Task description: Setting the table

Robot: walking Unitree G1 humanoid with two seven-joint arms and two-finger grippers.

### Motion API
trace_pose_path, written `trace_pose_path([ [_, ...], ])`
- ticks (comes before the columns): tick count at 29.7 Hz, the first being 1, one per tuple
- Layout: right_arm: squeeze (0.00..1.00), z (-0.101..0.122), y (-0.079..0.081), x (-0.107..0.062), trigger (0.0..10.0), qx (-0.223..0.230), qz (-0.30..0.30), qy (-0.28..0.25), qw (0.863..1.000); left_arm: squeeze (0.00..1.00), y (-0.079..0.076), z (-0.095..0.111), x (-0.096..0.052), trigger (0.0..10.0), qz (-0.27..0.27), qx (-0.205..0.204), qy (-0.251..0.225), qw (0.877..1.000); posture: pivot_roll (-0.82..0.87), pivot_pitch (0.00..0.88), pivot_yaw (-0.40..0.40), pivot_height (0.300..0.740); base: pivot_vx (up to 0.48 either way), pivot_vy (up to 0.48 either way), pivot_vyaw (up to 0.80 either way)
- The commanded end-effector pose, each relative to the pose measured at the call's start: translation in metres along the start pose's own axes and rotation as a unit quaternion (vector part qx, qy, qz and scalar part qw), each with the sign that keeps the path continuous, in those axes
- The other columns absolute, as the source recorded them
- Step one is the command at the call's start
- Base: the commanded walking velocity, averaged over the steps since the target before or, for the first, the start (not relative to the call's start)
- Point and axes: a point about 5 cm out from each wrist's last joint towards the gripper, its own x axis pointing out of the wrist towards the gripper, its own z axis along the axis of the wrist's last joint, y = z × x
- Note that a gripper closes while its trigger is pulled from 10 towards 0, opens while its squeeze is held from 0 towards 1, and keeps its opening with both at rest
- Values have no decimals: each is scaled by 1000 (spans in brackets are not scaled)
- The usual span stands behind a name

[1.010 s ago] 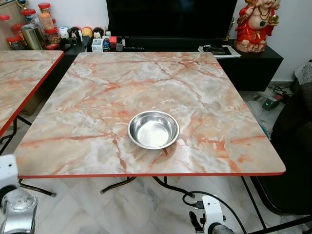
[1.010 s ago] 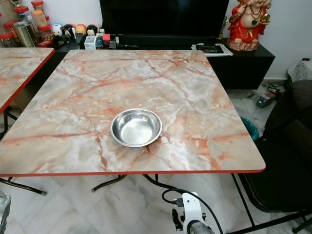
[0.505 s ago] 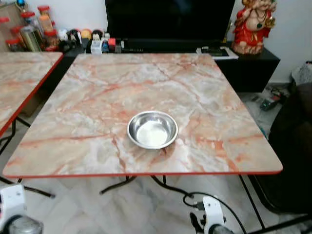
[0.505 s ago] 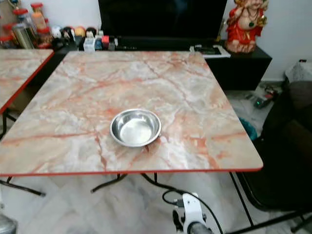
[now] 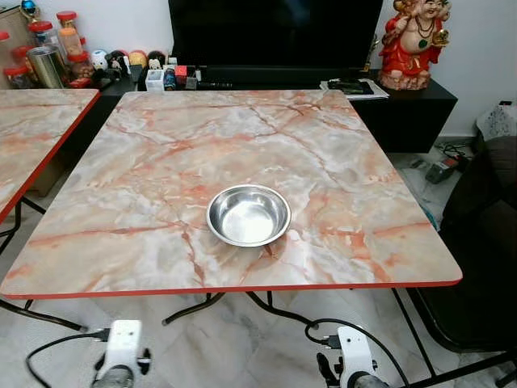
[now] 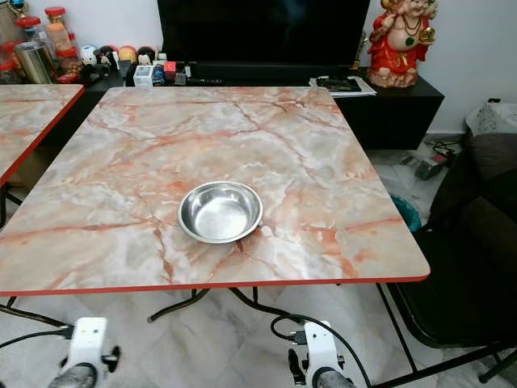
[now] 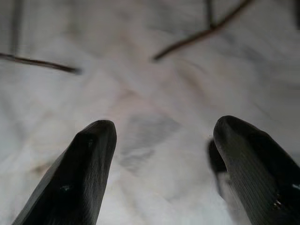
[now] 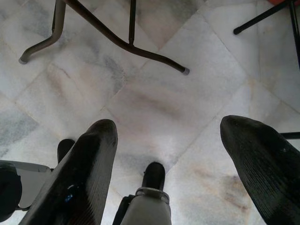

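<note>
Behind the worktop, a big black television [image 5: 275,32] stands on a long black cabinet [image 5: 404,105], and at the cabinet's right end there's a red and gold figurine [image 5: 412,40] with a stack of papers [image 5: 352,86] just beside it. Over at the left end, red-lidded jars [image 5: 60,28], a steel canister [image 5: 47,66] and a row of little trinkets [image 5: 137,61] crowd together. Down on the pale marble floor [image 5: 242,339] a black cable [image 5: 319,327] curls, and a dark chair [image 5: 485,242] sits off to the right.

Left arm [image 5: 119,360] lower (camera shifted too), now well above floor.
</note>
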Motion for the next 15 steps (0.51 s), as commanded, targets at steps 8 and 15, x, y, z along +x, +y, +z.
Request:
trace_pose_path([
  [8,0,0,-5,0,10000,13,-12,2,1000,0,-24,-9,-1,10000,-33,-18,29,999,-25,0,15,740,0,0,0],
  [15,0,-5,-13,-2,10000,19,-24,8,999,0,-23,-17,-3,10000,-19,-59,46,997,-32,0,17,740,0,0,0],
])
